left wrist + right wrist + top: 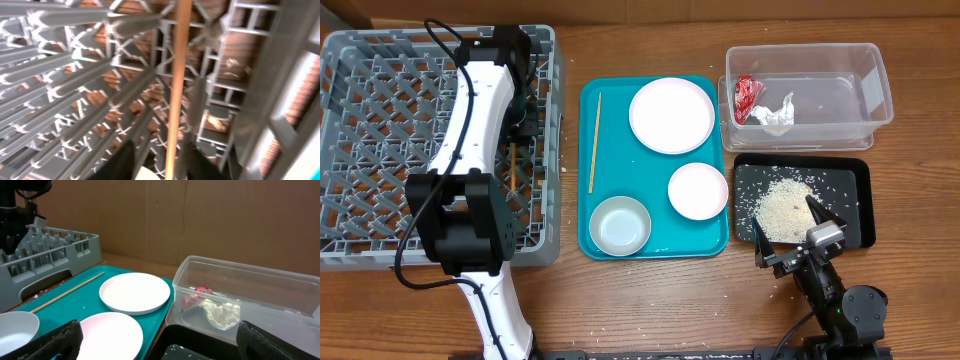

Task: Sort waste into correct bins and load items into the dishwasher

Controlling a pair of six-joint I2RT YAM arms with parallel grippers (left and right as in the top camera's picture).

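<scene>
The grey dish rack (pixel 380 120) stands at the left. My left gripper (pixel 517 112) reaches down inside its right side, open, and one chopstick (pixel 175 95) runs between its fingers (pixel 159 162) over the lattice; it also shows in the overhead view (pixel 512 172). A white rounded thing (pixel 148 175) sits below the jaws; I cannot tell what it is. The second chopstick (pixel 593 140), large plate (pixel 671 115), smaller dish (pixel 698 190) and white bowl (pixel 620 225) lie on the teal tray (pixel 655 245). My right gripper (pixel 790 225) is open and empty over the black tray's (pixel 855 175) front edge.
The clear tub (pixel 860 70) at the back right holds the red wrapper (pixel 747 95) and white tissue (pixel 778 112). Rice (pixel 785 205) is piled in the black tray. A few grains lie on the wooden table (pixel 650 300). A cardboard wall stands behind.
</scene>
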